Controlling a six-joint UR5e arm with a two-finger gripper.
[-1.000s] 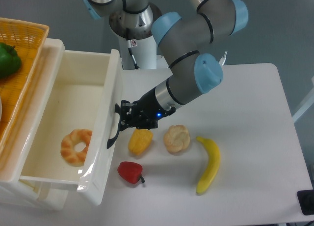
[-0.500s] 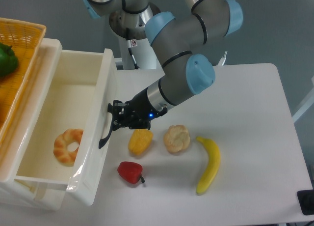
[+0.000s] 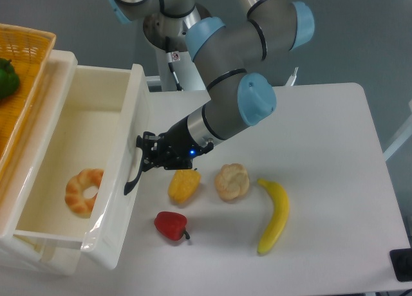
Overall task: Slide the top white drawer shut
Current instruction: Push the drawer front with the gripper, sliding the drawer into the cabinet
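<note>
The top white drawer (image 3: 122,180) stands pulled out of the cabinet at the left, a cream-white box with a black arched handle (image 3: 134,170) on its front. A toy doughnut (image 3: 82,192) lies inside it. My gripper (image 3: 144,156) is pressed against the drawer front at the handle's upper end. Its black fingers sit close together there, and I cannot make out whether they are open or shut on the handle.
An orange wicker basket (image 3: 29,83) holding a green pepper (image 3: 6,77) sits on the cabinet top. On the white table lie a yellow pepper (image 3: 183,185), a bread roll (image 3: 232,181), a red pepper (image 3: 170,226) and a banana (image 3: 275,215).
The drawer and the whole cabinet have shifted left, with my gripper following against the drawer front. The doughnut has moved left with the drawer.
</note>
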